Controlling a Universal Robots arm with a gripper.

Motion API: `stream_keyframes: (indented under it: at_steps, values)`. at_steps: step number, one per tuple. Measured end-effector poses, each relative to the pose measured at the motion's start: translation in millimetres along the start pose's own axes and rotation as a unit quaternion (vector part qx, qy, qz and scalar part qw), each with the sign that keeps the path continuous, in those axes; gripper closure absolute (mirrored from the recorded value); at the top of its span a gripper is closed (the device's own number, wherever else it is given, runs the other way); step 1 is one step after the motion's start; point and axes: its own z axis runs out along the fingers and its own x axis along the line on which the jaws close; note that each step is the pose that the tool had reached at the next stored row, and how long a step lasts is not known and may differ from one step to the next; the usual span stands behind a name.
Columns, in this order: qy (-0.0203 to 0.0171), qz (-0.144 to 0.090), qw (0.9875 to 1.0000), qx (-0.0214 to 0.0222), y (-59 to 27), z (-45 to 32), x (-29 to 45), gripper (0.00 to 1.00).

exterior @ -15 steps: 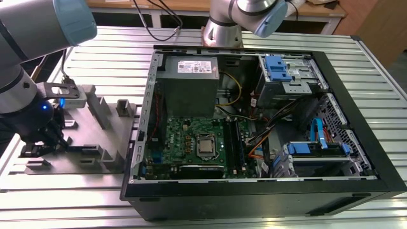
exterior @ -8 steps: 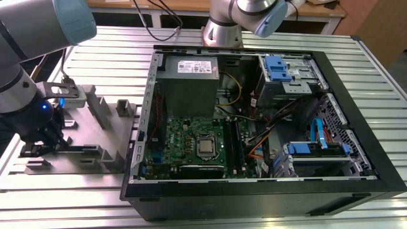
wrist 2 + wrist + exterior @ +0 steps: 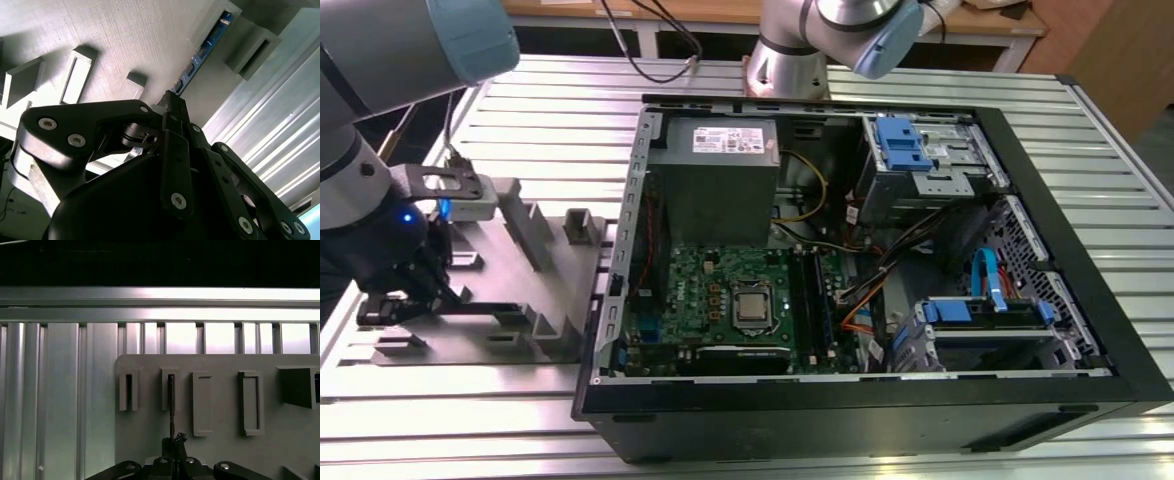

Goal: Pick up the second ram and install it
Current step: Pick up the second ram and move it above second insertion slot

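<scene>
In the exterior view, the gripper (image 3: 411, 298) sits low over the grey tray (image 3: 480, 350), on that view's left, beside the open computer case (image 3: 1067, 330). In the second wrist view, the jaws are pinched tight on the middle of the second ram (image 3: 202, 50). It stands on its edge between the tray's posts (image 3: 252, 50). In the first wrist view, the second ram (image 3: 171, 405) is a thin dark line from the gripper (image 3: 173, 441) to a post.
</scene>
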Motion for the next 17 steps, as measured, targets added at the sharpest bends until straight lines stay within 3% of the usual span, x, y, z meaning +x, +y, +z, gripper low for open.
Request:
stream_keyframes:
  at_steps: [17]
  values:
    - [-0.0003, 0.000, 1.0000, 0.0000, 1.2, -32.6, -0.9, 0.91]
